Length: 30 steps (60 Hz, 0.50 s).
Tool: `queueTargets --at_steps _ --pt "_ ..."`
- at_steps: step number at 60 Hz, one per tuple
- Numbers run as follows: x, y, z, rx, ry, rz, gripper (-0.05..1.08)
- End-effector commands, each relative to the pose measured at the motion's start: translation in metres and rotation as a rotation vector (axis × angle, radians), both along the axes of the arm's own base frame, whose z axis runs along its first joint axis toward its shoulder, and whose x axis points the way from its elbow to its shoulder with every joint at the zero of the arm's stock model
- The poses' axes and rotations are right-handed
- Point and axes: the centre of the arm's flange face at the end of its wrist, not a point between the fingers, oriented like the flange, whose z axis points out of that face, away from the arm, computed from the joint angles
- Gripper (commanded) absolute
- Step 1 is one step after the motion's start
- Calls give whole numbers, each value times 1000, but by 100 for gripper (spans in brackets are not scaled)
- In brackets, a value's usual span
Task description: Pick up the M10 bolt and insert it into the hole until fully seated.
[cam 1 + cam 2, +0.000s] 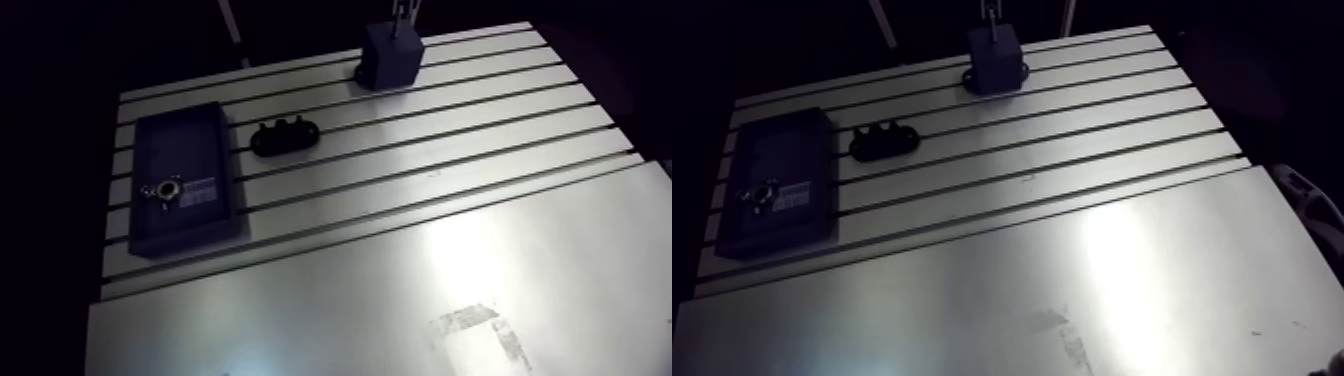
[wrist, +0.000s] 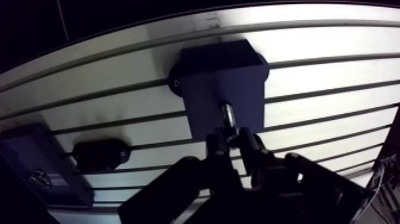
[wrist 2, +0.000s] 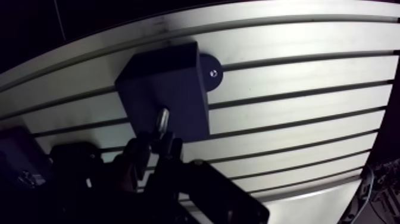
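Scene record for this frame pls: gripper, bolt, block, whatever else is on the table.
gripper: two-finger gripper, shut on the bolt, above the block
bolt: silvery metal bolt, free end at the block's top face; insertion depth cannot be told
block: dark square block, on the slotted aluminium table near its far edge
tray: dark rectangular tray, holding a small metal ring part
holder: black oval holder, beside the tray, apart from it

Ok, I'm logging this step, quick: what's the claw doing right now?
Claw: closed on the M10 bolt, which it holds over the dark block.
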Motion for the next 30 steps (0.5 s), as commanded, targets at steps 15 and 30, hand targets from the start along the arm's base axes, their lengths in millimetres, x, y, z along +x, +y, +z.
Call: queueTargets --at_steps 15,30 --pt "0 1 -5 0 -2 -1 108" --pt "1 1 -8 -3 -8 -2 108"
